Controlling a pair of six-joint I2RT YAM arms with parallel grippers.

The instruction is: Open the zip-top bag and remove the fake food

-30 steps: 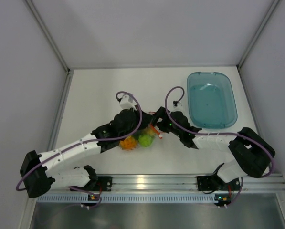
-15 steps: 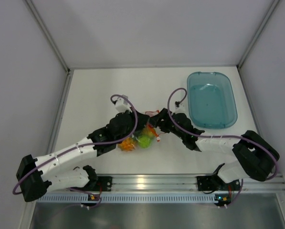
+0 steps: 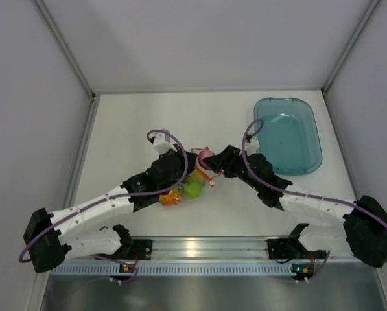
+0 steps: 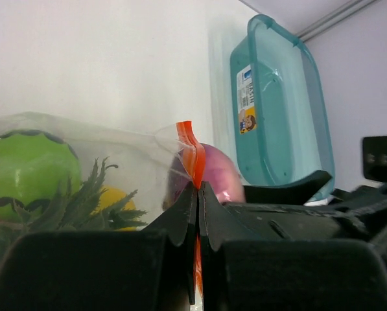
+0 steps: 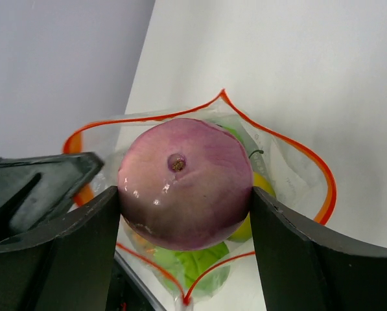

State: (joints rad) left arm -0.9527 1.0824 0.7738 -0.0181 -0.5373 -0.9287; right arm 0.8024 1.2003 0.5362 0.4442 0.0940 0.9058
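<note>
The clear zip-top bag (image 3: pixel 192 184) lies mid-table with its orange-red zip strip (image 5: pixel 281 139) pulled open. My left gripper (image 4: pixel 198 189) is shut on the strip (image 4: pixel 192 155) at the bag's edge. My right gripper (image 5: pixel 185 214) is shut on the pink ball (image 5: pixel 185 183) and holds it just above the bag's mouth; the ball also shows in the top view (image 3: pixel 205 157). Inside the bag I see a light green piece (image 3: pixel 194 188), an orange piece (image 3: pixel 172 197), a yellow piece (image 4: pixel 118 197), a green crown (image 4: pixel 83 194) and a bright green ball (image 4: pixel 28 168).
A translucent blue tub (image 3: pixel 287 135) stands at the back right, with a label on its side in the left wrist view (image 4: pixel 247 100). Grey walls close the table on the left, back and right. The two arms meet over the bag.
My right gripper has drawn back to the right and up, lifting the pink ball out of the bag's mouth. My left gripper has shifted slightly left, still pinching the zip strip.
</note>
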